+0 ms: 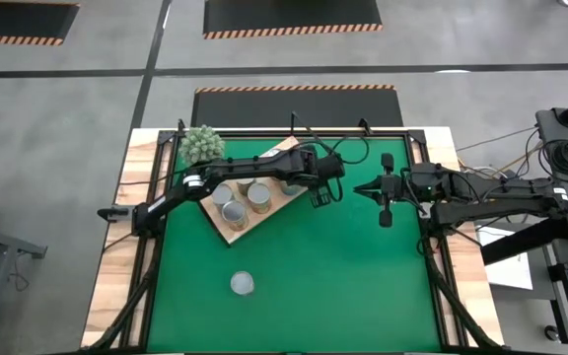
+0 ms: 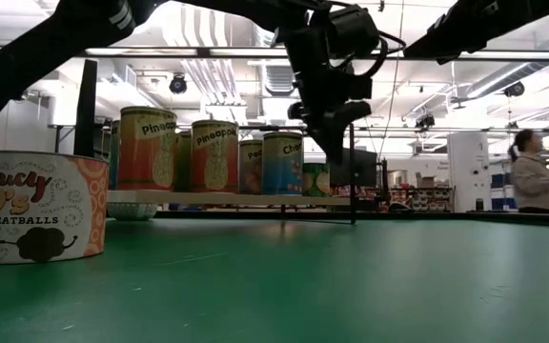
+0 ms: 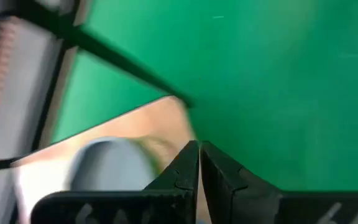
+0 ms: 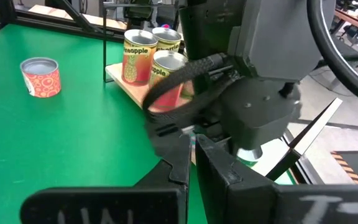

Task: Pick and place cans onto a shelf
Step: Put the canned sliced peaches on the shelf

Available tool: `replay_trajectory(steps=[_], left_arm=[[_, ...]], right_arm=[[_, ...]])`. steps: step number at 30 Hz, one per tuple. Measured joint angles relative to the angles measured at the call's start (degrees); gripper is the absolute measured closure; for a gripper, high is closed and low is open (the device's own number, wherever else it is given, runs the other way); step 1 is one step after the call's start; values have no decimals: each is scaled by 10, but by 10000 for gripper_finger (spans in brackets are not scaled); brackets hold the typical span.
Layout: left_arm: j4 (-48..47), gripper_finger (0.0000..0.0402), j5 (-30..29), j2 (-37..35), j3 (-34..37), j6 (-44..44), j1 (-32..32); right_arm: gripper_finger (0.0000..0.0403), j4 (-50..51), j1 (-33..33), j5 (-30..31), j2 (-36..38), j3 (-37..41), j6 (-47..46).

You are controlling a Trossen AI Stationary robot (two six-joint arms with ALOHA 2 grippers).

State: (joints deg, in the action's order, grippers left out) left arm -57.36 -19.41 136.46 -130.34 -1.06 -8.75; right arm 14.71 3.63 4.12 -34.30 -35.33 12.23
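Jaws first: both sets are pressed together with nothing between them. The left gripper (image 1: 321,197) hangs just off the right-hand end of the shelf (image 1: 282,155), over the green table mat (image 1: 343,286), and in the left wrist view its two dark fingers (image 3: 185,165) meet at the tips, with the board's corner just behind. The right gripper (image 1: 385,209) waits nearby, a little right of it, also empty.

Cans: a bunch already stand on the shelf, three silver tops (image 1: 235,210) clear from above, others hidden under the arm. One more can (image 1: 243,285) sits alone on the mat, well apart, nearer the front edge. That's the leftover one, I'd guess.

Handling-wise these look like stiff metal tins with paper labels, probably fairly heavy if full, and smooth-sided, so a bit slippery. I'd pinch across the sides around mid-height, fingers straddling the round body, keeping it upright.
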Motion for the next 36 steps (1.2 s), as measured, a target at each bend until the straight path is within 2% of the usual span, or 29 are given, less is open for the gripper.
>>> replay_trajectory(steps=[2, 4, 10, 16, 24, 28, 31, 34, 36], left_arm=[[2, 402, 40, -1, 0, 4, 0], [2, 402, 54, -1, 0, 5, 0], [3, 402, 49, 0, 7, 5, -11], [3, 402, -14, 1, 6, -4, -15], [-13, 402, -18, 0, -47, 23, -4], [-17, 402, -21, -34, -40, 91, 1], [-62, 402, -21, -38, -42, 121, -6], [-75, 402, -20, -29, -40, 113, -28], [-68, 402, 3, -24, -40, 97, -41]], right_arm=[[390, 0, 0, 0, 0, 0, 0], [390, 0, 0, 0, 0, 0, 0], [390, 0, 0, 0, 0, 0, 0], [390, 0, 0, 0, 0, 0, 0], [390, 9, 0, 0, 0, 0, 4], [390, 10, 0, 0, 0, 0, 4], [390, 9, 0, 0, 0, 0, 4], [390, 9, 0, 0, 0, 0, 4], [390, 9, 0, 0, 0, 0, 4]])
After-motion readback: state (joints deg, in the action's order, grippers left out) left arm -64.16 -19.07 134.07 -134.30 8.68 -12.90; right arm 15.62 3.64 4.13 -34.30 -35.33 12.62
